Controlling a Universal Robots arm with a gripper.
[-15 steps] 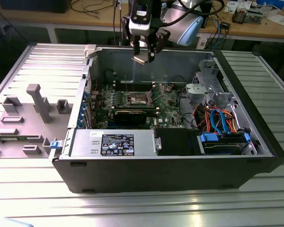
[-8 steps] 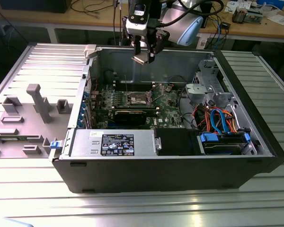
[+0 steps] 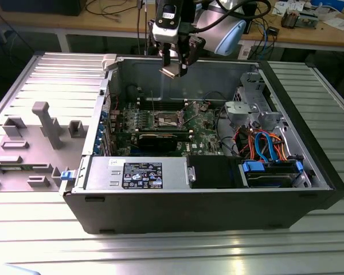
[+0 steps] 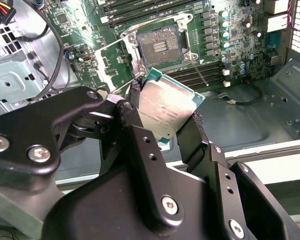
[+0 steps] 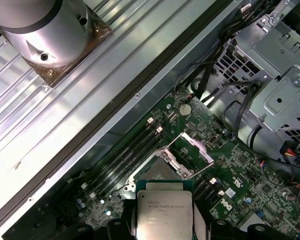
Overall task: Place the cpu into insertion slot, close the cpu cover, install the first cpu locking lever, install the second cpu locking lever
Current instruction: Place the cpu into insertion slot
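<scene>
silver cpu (image 4: 166, 111) tilted above bare insertion slot (image 4: 159, 47), cpu cover (image 5: 177, 162) open

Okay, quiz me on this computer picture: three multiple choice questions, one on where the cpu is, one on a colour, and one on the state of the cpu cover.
1. Where is the cpu?
A) on the table
B) in the claw, over the circuit board
C) on the power supply

2. What colour is the board around the insertion slot?
A) green
B) red
C) white

3. How is the cpu cover?
A) shut over the slot
B) taken off
C) swung open

Answers:
1. B, the claw grips its edges in both wrist views.
2. A, green shows all round the socket.
3. C, the frame stands tilted up and the socket's centre is bare.
</scene>
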